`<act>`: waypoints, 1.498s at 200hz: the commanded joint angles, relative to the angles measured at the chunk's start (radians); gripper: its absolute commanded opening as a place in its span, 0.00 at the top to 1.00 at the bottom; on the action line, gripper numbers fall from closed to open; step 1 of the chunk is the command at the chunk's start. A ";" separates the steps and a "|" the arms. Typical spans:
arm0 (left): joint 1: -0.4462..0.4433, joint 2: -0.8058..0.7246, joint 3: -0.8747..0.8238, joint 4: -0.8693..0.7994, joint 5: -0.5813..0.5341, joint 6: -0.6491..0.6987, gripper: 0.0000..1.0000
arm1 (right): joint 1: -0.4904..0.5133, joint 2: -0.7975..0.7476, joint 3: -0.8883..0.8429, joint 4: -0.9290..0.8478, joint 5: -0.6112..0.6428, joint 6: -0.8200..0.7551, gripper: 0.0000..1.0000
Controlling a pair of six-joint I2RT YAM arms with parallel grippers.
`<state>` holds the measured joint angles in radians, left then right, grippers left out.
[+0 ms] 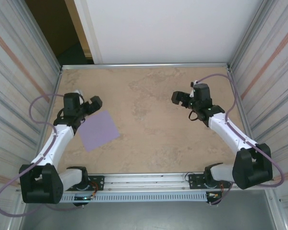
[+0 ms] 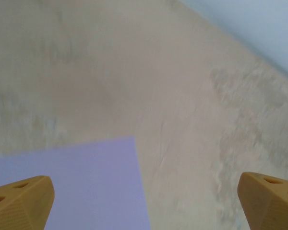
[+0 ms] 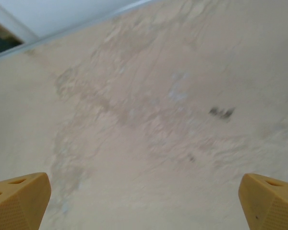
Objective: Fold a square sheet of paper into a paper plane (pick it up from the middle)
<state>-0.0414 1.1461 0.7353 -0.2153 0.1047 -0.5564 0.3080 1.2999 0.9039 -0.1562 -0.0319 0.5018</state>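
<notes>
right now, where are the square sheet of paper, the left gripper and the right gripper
square sheet of paper [image 1: 100, 130], top view, middle of the sheet
left gripper [image 1: 88, 101], top view, between its open fingertips
right gripper [image 1: 183, 97], top view, between its open fingertips

Smooth matt square sheet of paper [image 1: 100, 130] on mottled matt table [image 1: 158, 127]

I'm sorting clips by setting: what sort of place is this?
Likely an enclosed robot test cell: left arm and right arm bolted to a rail edging the beige table, ribbed panels on both sides, one square sheet of paper.
</notes>
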 commanded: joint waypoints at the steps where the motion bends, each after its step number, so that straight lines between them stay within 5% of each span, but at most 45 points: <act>1: 0.002 0.035 -0.081 -0.060 0.073 -0.113 0.02 | 0.052 0.038 0.045 -0.084 -0.027 0.118 0.01; 165: -0.040 0.349 -0.070 0.075 0.157 -0.091 0.10 | 0.179 0.266 0.128 -0.027 -0.066 0.253 0.01; 258: -0.459 0.638 0.191 0.068 0.235 -0.157 0.18 | 0.163 0.253 0.094 -0.069 -0.018 0.332 0.01; 299: -0.533 0.659 0.269 0.108 0.339 -0.213 0.26 | 0.134 0.211 0.053 -0.106 -0.028 0.351 0.02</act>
<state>-0.5598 1.7927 0.9806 -0.0647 0.3527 -0.7189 0.4576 1.5543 0.9844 -0.2054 -0.0723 0.8200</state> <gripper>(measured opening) 0.754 0.989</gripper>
